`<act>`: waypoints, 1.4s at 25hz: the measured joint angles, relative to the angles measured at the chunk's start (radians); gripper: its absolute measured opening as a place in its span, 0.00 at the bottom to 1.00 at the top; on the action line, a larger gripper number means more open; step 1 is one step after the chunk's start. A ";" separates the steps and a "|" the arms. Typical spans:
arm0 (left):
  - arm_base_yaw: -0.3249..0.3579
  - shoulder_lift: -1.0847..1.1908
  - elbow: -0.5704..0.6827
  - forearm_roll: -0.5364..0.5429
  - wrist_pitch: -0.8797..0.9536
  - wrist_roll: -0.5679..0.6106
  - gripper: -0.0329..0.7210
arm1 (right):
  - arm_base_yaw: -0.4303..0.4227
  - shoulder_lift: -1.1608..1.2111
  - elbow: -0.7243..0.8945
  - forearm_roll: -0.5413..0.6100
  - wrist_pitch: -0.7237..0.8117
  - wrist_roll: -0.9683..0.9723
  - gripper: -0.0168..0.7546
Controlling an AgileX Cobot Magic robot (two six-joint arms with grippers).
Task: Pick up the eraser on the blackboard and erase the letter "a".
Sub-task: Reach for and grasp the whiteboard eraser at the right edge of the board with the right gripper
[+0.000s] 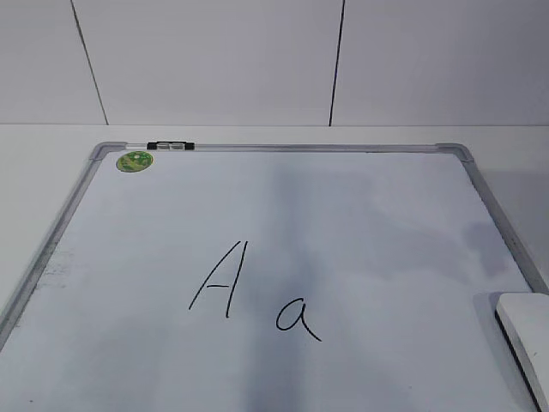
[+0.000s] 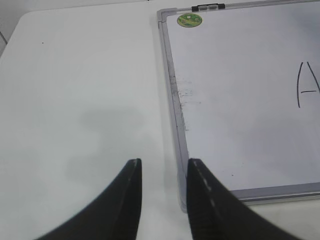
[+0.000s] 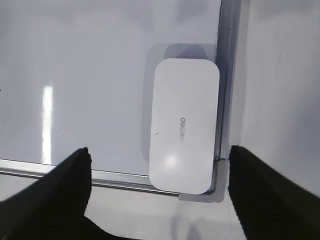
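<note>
The blackboard is a white board with a grey frame and a green sticker, lying flat on the table. A tall capital "A" and the small letter "a" are written near its middle. The eraser lies at the board's near right corner; in the right wrist view the eraser overhangs the frame. My right gripper is open wide above it, a finger on each side, not touching. My left gripper is open and empty over the board's near left corner. Neither gripper shows in the exterior view.
A small black and clear clip sits on the board's far frame. White table lies left of the board and also right of it. A white panelled wall stands behind.
</note>
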State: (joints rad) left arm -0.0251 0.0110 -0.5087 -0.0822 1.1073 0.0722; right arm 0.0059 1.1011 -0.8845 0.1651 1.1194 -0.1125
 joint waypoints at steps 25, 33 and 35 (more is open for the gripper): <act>0.000 0.000 0.000 0.000 0.000 0.000 0.36 | 0.229 0.196 0.046 -0.252 -0.047 0.367 0.90; 0.000 0.000 0.000 0.000 0.000 0.000 0.36 | 0.231 0.196 0.157 -0.231 -0.128 0.398 0.90; 0.000 0.000 0.000 0.000 0.000 0.000 0.36 | 0.231 0.196 0.168 -0.231 -0.140 0.398 0.90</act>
State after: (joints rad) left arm -0.0251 0.0110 -0.5087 -0.0822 1.1073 0.0722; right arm 0.2374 1.2969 -0.7161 -0.0656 0.9795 0.2860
